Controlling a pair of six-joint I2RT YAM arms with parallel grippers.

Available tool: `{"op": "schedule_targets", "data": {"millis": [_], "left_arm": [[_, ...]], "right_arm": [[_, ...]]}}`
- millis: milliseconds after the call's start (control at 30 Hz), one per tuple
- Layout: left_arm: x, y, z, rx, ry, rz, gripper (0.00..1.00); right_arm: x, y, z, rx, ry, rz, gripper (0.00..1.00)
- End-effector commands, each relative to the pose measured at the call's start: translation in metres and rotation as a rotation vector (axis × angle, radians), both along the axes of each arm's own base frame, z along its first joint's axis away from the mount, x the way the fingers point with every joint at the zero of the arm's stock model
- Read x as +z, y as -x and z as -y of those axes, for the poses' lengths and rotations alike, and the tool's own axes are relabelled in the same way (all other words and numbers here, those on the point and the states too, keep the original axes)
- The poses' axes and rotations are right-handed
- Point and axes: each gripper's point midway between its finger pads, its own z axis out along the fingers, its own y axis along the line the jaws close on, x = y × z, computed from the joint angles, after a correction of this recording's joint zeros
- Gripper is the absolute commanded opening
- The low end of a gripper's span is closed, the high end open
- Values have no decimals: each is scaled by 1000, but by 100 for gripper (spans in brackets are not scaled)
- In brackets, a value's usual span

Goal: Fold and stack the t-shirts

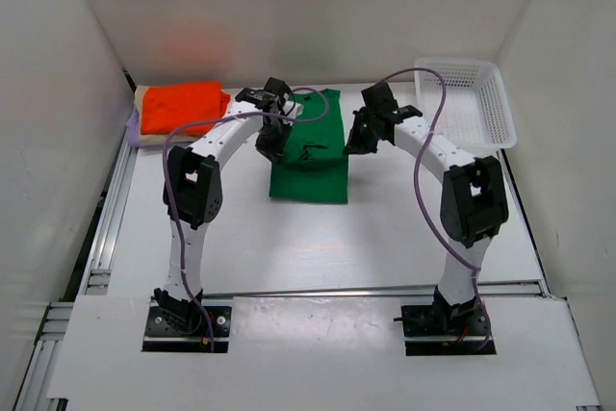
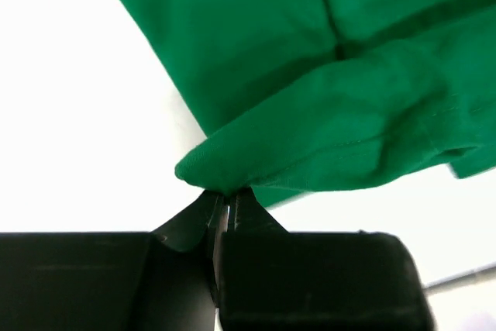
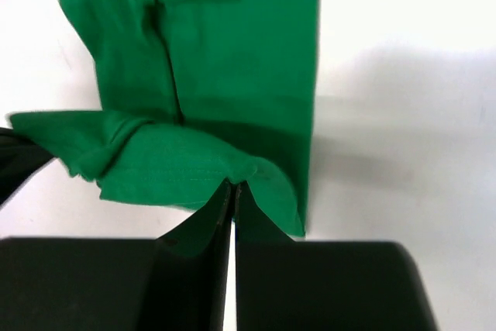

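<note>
A green t-shirt lies as a narrow folded strip on the white table, its long axis running away from the arms. My left gripper is at the strip's left edge, and in the left wrist view it is shut on a bunched corner of the green t-shirt. At the right edge my right gripper pinches a fold; seen from its wrist it is shut on the green t-shirt. An orange-red t-shirt tops a folded pile at the back left, with beige and lavender edges showing beneath.
A white mesh basket stands at the back right corner. White walls close in the table on three sides. Aluminium rails run along the table's left edge.
</note>
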Motion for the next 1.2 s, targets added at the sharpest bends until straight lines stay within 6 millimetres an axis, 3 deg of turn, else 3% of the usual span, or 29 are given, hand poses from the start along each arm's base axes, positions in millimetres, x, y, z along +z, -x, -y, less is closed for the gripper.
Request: {"op": "schedule_targets", "data": {"millis": [0,67,267,400,467,500,633,667,733,800,833,867,933,1000,1067,1167], "left_arm": [[19,-29,-10,37,-9,84,11],[7,-32,-12,43,0,53,11],[-10,-42,-12,56,63,11,11],[-13,-63,-16,76,52,70,22],[-7,-76,-17,86,66,106,28],[-6,-84,-22,101,63,124,39],[6,-106,-37,144,38,195,52],[6,-109,-46,162,25,200,52],[19,-110,-55,180,25,229,55],[12,-100,-65,193,11,196,58],[18,-97,-73,205,12,201,59],[11,-92,-80,215,3,181,59],[12,-84,-80,211,10,167,59],[3,-74,-78,201,21,130,59],[4,-72,-72,188,53,118,59],[-12,-72,-62,169,65,83,60]], "right_arm": [[21,-25,-8,54,-46,51,0],[15,-40,-12,56,-61,41,0],[-16,-58,-23,63,-111,-35,0],[-38,-80,-5,-85,-91,-80,23],[-32,-93,-6,-123,-96,-50,28],[-27,-101,0,-152,-95,-33,31],[-1,-115,9,-190,-62,58,31],[9,-113,12,-189,-54,79,31],[3,-102,16,-182,-38,60,33],[3,-89,16,-153,-45,42,38],[-13,-75,19,-134,-30,1,38],[-12,-69,22,-127,-23,-1,38],[-31,-47,22,-103,-2,-56,38],[-37,-36,20,-83,11,-72,39],[-41,-31,17,-63,20,-77,39],[-48,-27,7,-20,26,-85,39]]}}
